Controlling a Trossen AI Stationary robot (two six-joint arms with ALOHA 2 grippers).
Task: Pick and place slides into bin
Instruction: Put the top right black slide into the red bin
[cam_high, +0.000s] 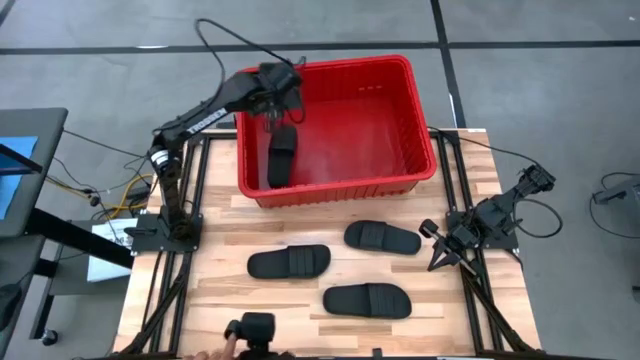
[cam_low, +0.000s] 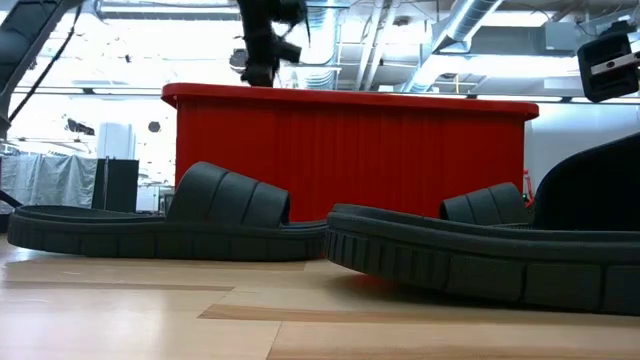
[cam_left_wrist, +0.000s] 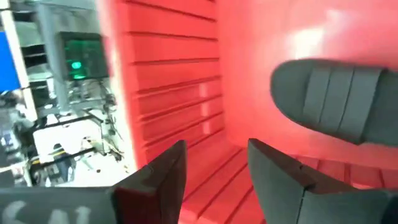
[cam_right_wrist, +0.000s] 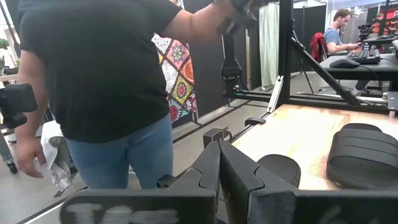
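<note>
The red bin (cam_high: 400, 120) stands at the table's far side. One black slide (cam_high: 281, 155) lies flat on the bin's floor by its left wall; it also shows in the left wrist view (cam_left_wrist: 339, 102). My left gripper (cam_high: 273, 120) hangs open and empty over that slide's far end, above the bin's left part (cam_left_wrist: 214, 162). Three more slides lie on the table: one at the right (cam_high: 382, 237), one at the left (cam_high: 289, 262), one nearest (cam_high: 366, 299). My right gripper (cam_high: 435, 252) waits shut at the table's right edge (cam_right_wrist: 219, 155).
A person in a black shirt (cam_right_wrist: 93, 68) stands beyond the table's edge in the right wrist view. A hand holds a black device over the near edge. The bin's wall (cam_low: 350, 150) rises behind the slides (cam_low: 160, 225).
</note>
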